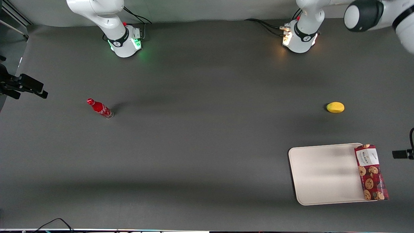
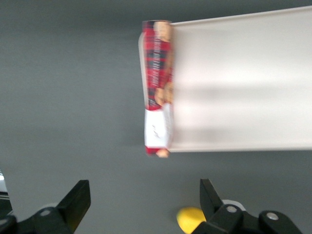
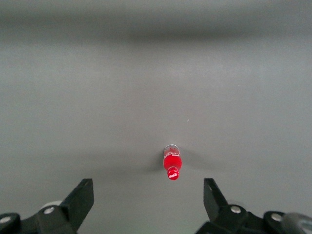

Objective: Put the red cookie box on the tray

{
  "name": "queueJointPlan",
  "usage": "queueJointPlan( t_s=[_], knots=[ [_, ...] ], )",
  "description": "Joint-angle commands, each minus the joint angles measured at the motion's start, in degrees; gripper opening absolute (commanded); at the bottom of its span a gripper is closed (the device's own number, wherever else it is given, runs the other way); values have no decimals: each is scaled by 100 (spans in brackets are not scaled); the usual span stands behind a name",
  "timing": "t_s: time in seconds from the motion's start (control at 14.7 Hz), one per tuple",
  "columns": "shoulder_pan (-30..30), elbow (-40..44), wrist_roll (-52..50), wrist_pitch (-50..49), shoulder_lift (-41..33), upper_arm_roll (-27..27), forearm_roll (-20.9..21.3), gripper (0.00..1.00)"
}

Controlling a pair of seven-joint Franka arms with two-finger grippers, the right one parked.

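Note:
The red cookie box (image 1: 371,172) lies lengthwise along the edge of the cream-white tray (image 1: 323,174) that faces the working arm's end of the table. It rests on the rim, part over the tray and part over the table. Its white label end points away from the front camera. In the left wrist view the red cookie box (image 2: 158,87) lies against the tray (image 2: 243,83). My gripper (image 2: 144,197) hangs high above the table, apart from the box, over bare mat between the box and a lemon. It is open with nothing between its fingers.
A yellow lemon (image 1: 335,107) lies on the mat farther from the front camera than the tray, and shows by one fingertip as the lemon (image 2: 191,219). A small red bottle (image 1: 100,108) stands toward the parked arm's end. A black mount (image 1: 402,154) sits at the table's edge.

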Motion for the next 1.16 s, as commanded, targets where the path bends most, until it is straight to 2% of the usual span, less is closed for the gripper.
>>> queueJointPlan(
  t_s=[0.0,0.14,0.27,0.54,0.68,1.09],
  knots=[
    [-122,-418,-622,-1085,-1241,-540,-62,100],
    [-148,-847,-1158,-1588,-1900,-875,-237,100],
    [-219,-1785,-1939,-1591,-2743,-1174,-535,100],
    [-421,-4105,-2418,-644,-4309,-1272,-966,100],
    [-421,-4872,-2418,-229,-4794,-1272,-1020,100],
    [-430,-4314,-2137,-386,-4462,-1061,-933,100]
  ],
)
